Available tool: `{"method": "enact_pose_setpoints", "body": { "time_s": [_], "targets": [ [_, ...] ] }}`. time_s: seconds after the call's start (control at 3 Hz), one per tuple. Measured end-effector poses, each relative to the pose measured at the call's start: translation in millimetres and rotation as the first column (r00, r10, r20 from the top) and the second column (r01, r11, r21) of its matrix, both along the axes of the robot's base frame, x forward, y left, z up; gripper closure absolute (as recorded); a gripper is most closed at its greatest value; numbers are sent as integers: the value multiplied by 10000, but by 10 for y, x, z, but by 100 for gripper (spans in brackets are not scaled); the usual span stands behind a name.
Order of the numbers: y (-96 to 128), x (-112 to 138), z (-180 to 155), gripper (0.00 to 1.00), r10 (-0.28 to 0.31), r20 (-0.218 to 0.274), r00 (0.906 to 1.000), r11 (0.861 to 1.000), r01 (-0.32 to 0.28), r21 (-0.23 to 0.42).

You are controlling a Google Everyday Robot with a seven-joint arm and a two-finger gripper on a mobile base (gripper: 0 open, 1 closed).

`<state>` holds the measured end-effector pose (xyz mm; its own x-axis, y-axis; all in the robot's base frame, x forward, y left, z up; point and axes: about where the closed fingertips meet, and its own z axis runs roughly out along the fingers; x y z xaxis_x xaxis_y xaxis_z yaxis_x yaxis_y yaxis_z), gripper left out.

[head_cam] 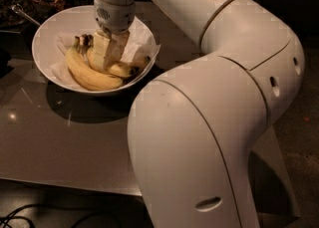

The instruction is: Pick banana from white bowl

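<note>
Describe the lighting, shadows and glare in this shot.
Camera view: warm, dim light; the white bowl throws a dark shadow on the table in front of it; a small glare spot sits near the table's left edge; the background is near black; the gripper, down in the bowl on the bananas, is well lit.

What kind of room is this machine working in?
Probably a kitchen or break area: a white bowl of bananas sits on a smooth grey table. The pincer is down among the bananas.
</note>
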<state>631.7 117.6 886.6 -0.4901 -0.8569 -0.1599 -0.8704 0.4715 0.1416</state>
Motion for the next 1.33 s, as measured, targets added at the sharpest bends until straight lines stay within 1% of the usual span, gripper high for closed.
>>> {"method": "enact_pose_setpoints", "body": {
  "time_s": [0.33, 0.67, 1.0, 1.33],
  "targets": [
    [61, 60, -15, 99, -39, 202, 9998, 9998, 36, 180],
    [-9, 27, 115, 100, 276, 1022, 9944, 9981, -330, 513],
    [-106, -137, 309, 100, 604, 1970, 9785, 9931, -788, 869],
    [-167, -317, 462, 100, 1039, 2567, 9609, 9857, -1340, 1025]
  ]
}}
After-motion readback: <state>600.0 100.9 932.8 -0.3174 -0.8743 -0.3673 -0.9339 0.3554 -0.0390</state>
